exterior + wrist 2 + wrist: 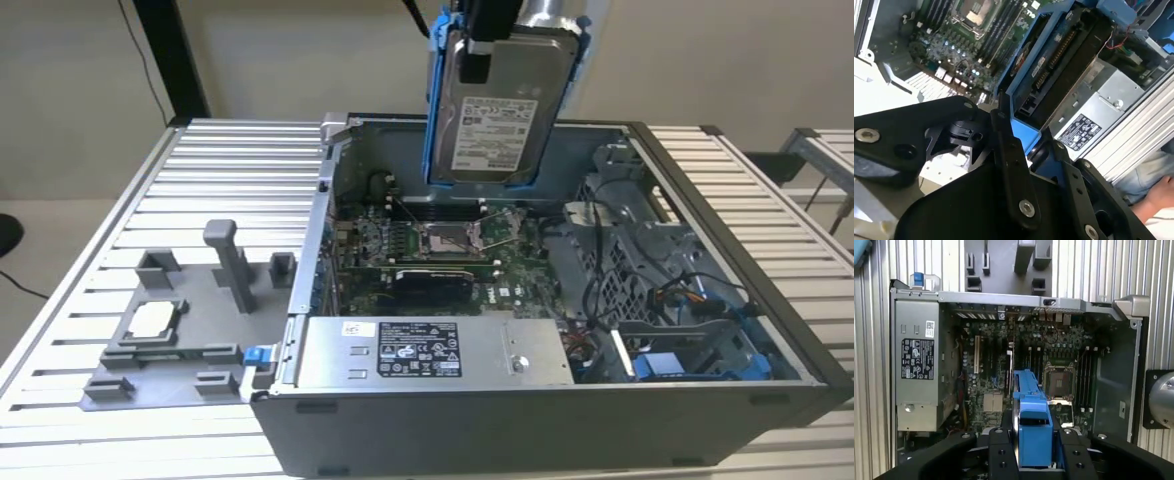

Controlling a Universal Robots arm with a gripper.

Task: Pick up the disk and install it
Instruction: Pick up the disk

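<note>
carrying step in hand: gripper (491, 40) clenched on top edge of the disk (491, 120), which hangs upright just below the fingers over the open pc case (641, 132); install not yet done, prob needs lining up w/ blue bay (694, 362), well apart from fingers.
</note>
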